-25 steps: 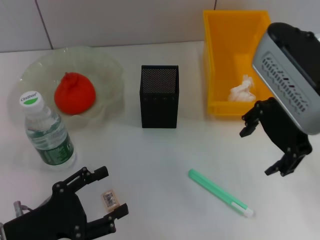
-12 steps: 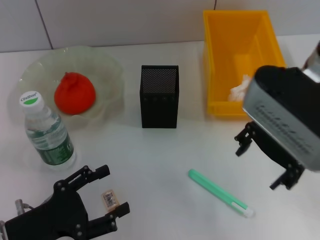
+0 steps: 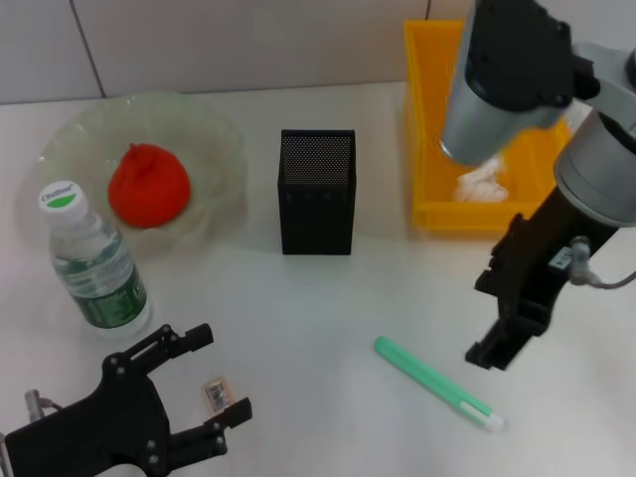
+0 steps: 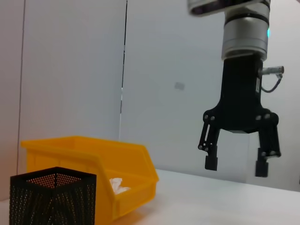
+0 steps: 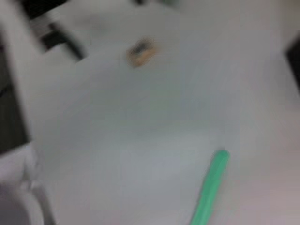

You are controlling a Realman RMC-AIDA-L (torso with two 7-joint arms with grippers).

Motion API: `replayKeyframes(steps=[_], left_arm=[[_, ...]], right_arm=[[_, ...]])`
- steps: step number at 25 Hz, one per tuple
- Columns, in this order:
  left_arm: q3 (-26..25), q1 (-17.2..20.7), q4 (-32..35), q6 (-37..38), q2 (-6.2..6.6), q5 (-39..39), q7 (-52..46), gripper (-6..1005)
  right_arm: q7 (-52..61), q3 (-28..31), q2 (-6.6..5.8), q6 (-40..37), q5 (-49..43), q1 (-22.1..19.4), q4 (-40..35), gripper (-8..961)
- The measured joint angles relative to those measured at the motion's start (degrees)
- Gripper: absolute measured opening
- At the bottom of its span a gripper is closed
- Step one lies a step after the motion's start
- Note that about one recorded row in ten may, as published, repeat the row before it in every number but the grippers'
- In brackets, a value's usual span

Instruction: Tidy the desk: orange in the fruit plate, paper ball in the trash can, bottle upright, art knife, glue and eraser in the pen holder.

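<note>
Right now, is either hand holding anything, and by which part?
Nothing is held. The left hand is open well above the eraser on the desk; the right hand hangs open and empty.

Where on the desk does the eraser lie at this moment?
In the head view, the eraser lies flat on the desk near its front left, seen between the open fingers of the left gripper, in front of the bottle.

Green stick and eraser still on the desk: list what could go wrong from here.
1. The left gripper is open well above the tiny eraser, which lies flat; closing now would grip only air.
2. The green stick is slim and flat on the desk; the open right gripper, above it, may roll it or hit the desk.
3. The pen holder is narrow and tall; a long stick lowered off-centre could catch its rim.
</note>
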Motion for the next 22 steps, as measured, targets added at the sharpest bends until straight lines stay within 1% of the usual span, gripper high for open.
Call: replayKeyframes(steps=[3, 7, 11, 16, 22], left_arm=[[-0.3, 0.0, 0.19, -0.23, 0.08, -0.04, 1.23, 819], [-1.25, 0.15, 0.82, -0.35, 0.11, -0.12, 2.89, 819], [-1.0, -0.06, 1.26, -0.35, 0.26, 0.06, 2.6, 819], [-0.98, 0.18, 1.54, -0.35, 0.29, 0.6, 2.53, 819], [-1.01, 0.36, 1.53, -0.08, 0.26, 1.35, 2.48, 818]], right_arm=[[7.05, -0.62, 0.12, 2.44, -1.01, -2.56, -1.66, 817], [11.7, -3.18, 0.1, 7.17, -1.82, -5.66, -0.86, 817], [13.36, -7.84, 0.2, 8.96, -3.94, -7.75, 0.15, 816], [14.89, -12.89, 0.31, 10.62, -4.09, -10.42, 0.28, 816], [15.07, -14.34, 0.31, 12.95, -4.17, -12.54, 1.31, 817]])
